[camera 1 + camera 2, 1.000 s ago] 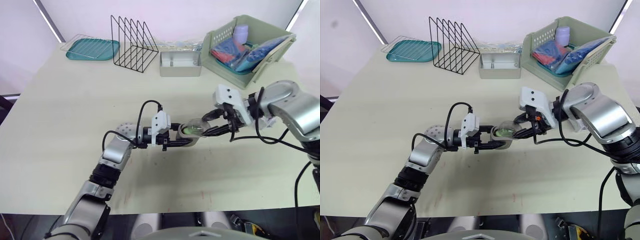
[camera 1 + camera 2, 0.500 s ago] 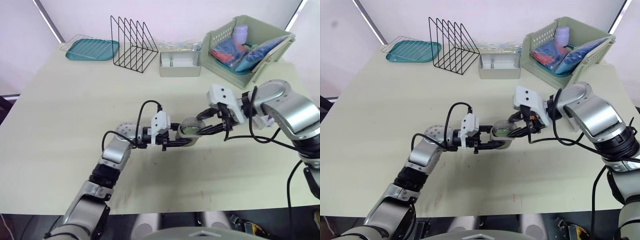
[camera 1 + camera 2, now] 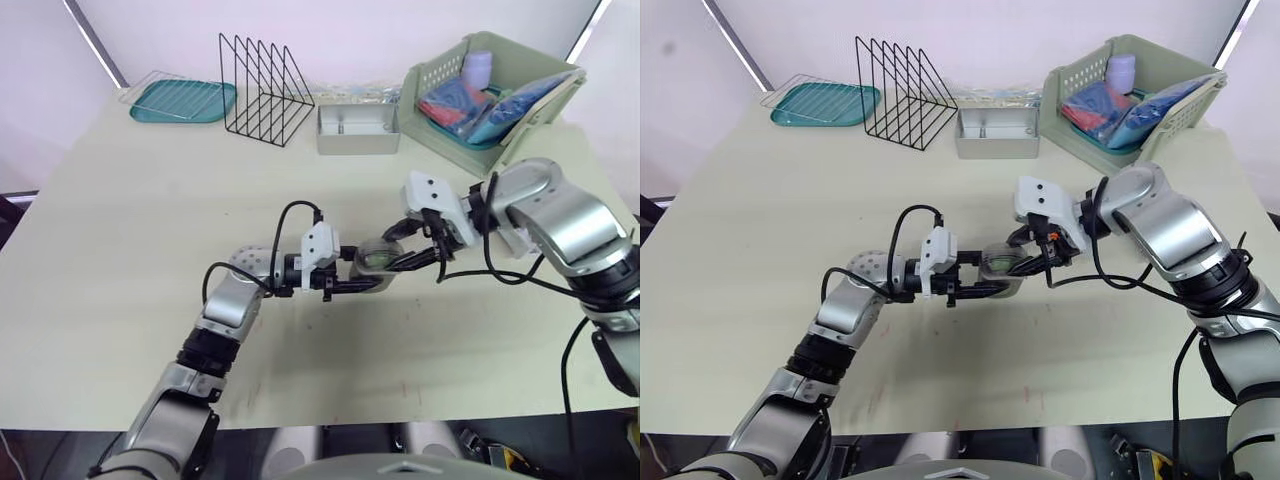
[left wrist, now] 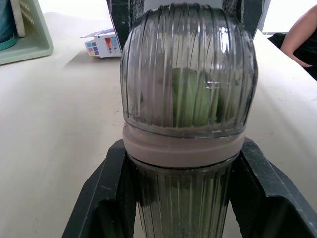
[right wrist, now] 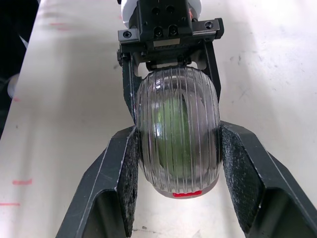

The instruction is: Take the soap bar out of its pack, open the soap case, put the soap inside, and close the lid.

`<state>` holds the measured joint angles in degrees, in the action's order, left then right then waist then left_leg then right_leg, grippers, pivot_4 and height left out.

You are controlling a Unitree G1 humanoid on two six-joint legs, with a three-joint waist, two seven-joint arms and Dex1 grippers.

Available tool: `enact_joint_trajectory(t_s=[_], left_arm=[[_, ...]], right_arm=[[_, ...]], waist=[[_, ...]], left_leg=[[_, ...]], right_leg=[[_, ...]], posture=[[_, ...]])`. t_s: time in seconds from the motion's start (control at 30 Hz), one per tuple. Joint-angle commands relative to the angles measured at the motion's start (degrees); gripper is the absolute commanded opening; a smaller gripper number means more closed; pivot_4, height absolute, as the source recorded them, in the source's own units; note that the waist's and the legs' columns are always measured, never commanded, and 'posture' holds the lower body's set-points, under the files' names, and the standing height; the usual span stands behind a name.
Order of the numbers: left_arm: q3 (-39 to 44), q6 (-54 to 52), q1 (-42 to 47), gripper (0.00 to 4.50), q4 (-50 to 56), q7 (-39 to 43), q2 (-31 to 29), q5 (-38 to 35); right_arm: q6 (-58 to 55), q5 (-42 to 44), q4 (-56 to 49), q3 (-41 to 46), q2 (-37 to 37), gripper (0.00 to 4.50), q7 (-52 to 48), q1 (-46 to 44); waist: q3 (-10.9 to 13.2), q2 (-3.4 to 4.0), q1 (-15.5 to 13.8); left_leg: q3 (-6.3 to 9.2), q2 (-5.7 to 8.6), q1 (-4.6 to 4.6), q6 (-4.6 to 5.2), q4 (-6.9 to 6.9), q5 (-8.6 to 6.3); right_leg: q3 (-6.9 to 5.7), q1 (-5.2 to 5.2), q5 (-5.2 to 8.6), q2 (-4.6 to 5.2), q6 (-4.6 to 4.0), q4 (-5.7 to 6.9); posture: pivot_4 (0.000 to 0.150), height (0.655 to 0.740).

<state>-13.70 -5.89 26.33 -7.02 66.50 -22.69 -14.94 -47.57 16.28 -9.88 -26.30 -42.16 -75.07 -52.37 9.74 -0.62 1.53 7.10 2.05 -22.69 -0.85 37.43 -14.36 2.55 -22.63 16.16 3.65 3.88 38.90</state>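
The clear ribbed soap case [image 3: 375, 262] is held up above the table's middle with its lid down, and the green soap bar [image 5: 171, 130] shows through it. My left gripper [image 3: 372, 278] is shut on the case's lower half, one finger [image 4: 106, 198] on each side. From the right, my right gripper [image 3: 396, 256] is shut on the domed lid, and its pads [image 5: 130, 173] press both flanks. In the left wrist view the soap pack [image 4: 101, 43], a small box with coloured squares, lies on the table beyond the case.
At the back stand a teal tray [image 3: 182, 100], a black wire rack [image 3: 262, 85], a metal tin [image 3: 358, 130] and a green basket [image 3: 500, 95] of packets. A person's arm [image 4: 302, 34] shows past the table's edge.
My right arm has swung left, bringing its gripper closer over the case. The lid, a little raised a second ago, now sits down on the base. The left gripper has held still.
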Motion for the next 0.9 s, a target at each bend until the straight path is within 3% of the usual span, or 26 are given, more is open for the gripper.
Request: enact_joint_trajectory(t_s=[0.03, 0.53, 0.73, 0.9], left_arm=[[0.0, 2.4, 0.3, 1.90, 2.3, -0.4, 0.7, 0.2], [-0.1, 5.3, -0.2, 1.90, 3.2, -0.6, 0.9, 1.2], [-0.2, 5.9, -0.7, 1.90, 3.5, -0.8, 1.0, 1.6], [0.0, 4.9, -1.0, 1.90, 3.5, -1.2, 1.1, 1.3]], right_arm=[[-3.1, -3.2, 2.5, -5.4, 0.6, 1.84, 0.9, 1.1], [-6.2, -6.6, 6.2, -10.5, 1.7, 1.84, -0.4, -0.8], [-3.8, -8.2, 9.9, -11.3, 2.6, 1.84, -0.8, -2.4], [-3.5, -8.3, 9.0, -11.3, 3.5, 1.84, -0.6, -2.2]], waist=[[-0.1, 0.00, 0.2], [-1.0, 0.01, 0.8], [-1.0, 0.01, 1.0], [-1.0, 0.01, 1.0]], left_leg=[[0.02, 0.00, 0.00, 0.00, 0.00, 0.00], [0.36, 0.02, 0.10, 0.01, -0.03, -0.01], [0.32, 0.02, 0.98, 0.02, -0.31, -0.02], [0.35, -0.01, 1.01, 0.02, -0.32, -0.02]], right_leg=[[-0.01, 0.02, 0.00, 0.00, 0.00, 0.00], [-0.04, 0.10, 0.00, 0.00, 0.00, -0.02], [-0.05, 0.95, 0.02, -0.05, -0.01, -0.20], [-0.06, 0.96, 0.02, -0.09, -0.01, -0.21]], posture=[[0.150, 0.7400], [0.150, 0.7400], [0.150, 0.7400], [0.150, 0.7400]])
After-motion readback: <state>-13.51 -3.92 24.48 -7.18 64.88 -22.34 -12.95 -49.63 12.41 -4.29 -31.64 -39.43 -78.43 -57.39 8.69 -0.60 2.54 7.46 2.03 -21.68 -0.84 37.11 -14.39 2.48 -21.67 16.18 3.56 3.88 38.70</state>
